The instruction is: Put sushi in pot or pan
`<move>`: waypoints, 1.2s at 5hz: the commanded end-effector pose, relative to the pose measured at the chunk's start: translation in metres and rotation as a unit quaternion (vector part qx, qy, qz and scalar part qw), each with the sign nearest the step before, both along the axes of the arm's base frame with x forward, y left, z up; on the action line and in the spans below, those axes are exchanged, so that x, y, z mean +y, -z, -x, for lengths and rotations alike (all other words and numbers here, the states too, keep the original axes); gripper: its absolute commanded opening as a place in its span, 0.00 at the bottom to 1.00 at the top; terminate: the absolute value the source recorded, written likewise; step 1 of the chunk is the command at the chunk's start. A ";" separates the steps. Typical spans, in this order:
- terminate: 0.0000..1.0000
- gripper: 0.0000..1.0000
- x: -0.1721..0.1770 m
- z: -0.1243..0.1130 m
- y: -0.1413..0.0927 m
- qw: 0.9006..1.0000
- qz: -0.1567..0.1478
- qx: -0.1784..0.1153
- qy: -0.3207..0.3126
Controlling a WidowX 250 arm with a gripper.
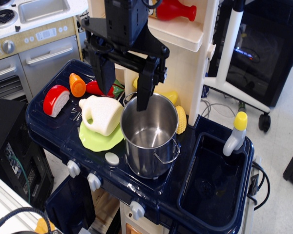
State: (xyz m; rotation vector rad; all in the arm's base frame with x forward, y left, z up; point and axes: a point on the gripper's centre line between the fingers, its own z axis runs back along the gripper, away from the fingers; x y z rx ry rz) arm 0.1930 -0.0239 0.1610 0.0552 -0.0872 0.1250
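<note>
The sushi point(55, 100), a glossy red curved top over a white base, lies on the dark blue toy stove top point(49, 129) at the far left. The shiny steel pot point(149, 134) stands upright near the middle, and I see nothing in it. My black gripper point(124, 87) hangs open and empty above the back left rim of the pot. Its right finger points down at the pot's rim. Its left finger is over the long red pepper point(95, 87). The sushi is well to the left of the gripper.
A cream jug point(103, 114) lies on a green plate point(95, 139) between sushi and pot. An orange carrot piece point(77, 84) sits behind. Yellow corn point(180, 119) is right of the pot. A sink basin point(210, 180) with a yellow-topped faucet point(236, 134) is at right.
</note>
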 end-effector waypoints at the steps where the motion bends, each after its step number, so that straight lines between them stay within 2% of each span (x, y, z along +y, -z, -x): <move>1: 0.00 1.00 0.000 0.000 0.000 1.000 0.000 0.000 0.000; 3: 0.00 1.00 0.081 0.003 -0.005 0.999 -0.038 0.005 0.015; 4: 0.00 1.00 0.131 0.006 0.013 0.998 -0.060 -0.002 0.036; 5: 0.00 1.00 0.179 0.001 0.037 0.996 -0.063 -0.020 0.056; 6: 0.00 1.00 0.209 -0.014 0.064 0.993 -0.083 -0.040 0.075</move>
